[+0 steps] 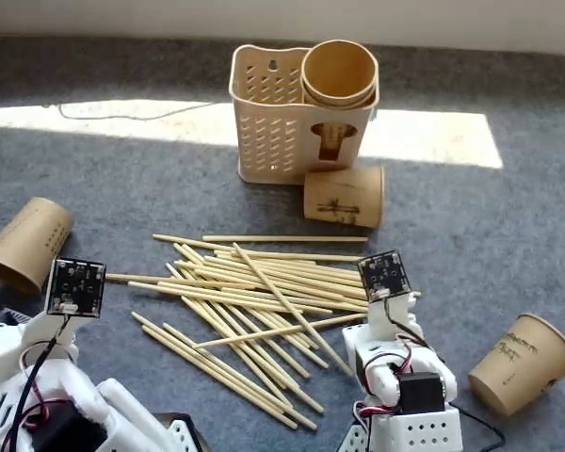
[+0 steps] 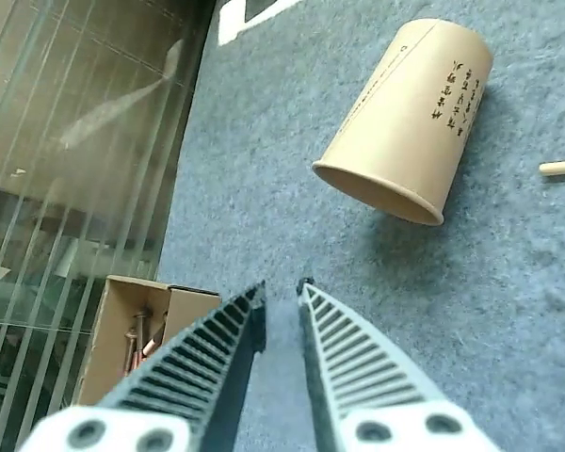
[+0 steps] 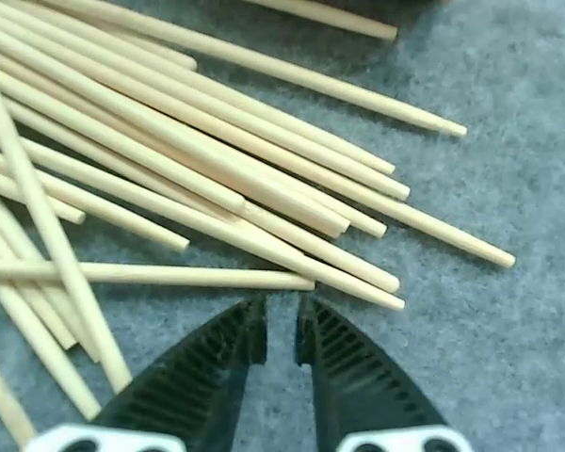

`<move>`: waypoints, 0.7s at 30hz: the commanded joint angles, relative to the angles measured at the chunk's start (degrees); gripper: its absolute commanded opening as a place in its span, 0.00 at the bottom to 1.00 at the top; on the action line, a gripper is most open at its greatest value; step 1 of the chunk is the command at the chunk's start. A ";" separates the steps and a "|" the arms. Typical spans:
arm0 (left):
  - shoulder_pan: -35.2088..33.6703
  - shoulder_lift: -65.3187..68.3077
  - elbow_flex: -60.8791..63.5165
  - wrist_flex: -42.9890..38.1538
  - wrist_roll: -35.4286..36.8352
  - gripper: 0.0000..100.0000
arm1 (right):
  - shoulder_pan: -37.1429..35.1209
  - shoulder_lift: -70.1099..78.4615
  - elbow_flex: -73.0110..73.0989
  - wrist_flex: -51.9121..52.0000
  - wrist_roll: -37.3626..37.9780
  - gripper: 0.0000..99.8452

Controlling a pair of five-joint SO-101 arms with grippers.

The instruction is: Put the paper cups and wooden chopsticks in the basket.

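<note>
A cream slotted basket (image 1: 268,122) stands at the back with stacked paper cups (image 1: 339,73) in it. One paper cup (image 1: 344,196) lies on its side against the basket's front. Another cup (image 1: 26,242) (image 2: 410,122) lies at the left, just ahead of my left gripper (image 2: 281,294), which is part open and holding nothing. A third cup (image 1: 523,363) lies at the right. Several wooden chopsticks (image 1: 254,292) (image 3: 198,160) lie scattered in the middle. My right gripper (image 3: 281,315) hangs slightly open and holding nothing above the carpet at the pile's near right edge.
Grey carpet covers the floor, with a sunlit strip (image 1: 433,137) behind the basket and a thin cable (image 1: 122,115) at the back left. A cardboard box (image 2: 132,330) stands by a glass wall to the left of my left gripper. Both arm bases (image 1: 405,414) sit at the front edge.
</note>
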 commanded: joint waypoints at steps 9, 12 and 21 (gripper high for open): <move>-0.13 3.47 -10.86 8.00 -0.70 0.08 | -0.66 -0.92 6.81 0.04 -3.43 0.01; -0.13 12.97 -15.60 8.44 -0.70 0.08 | -0.66 -0.92 6.81 0.04 -3.52 0.01; -0.40 39.43 -25.89 7.82 -8.26 0.14 | -0.66 -0.92 6.81 0.04 -3.52 0.01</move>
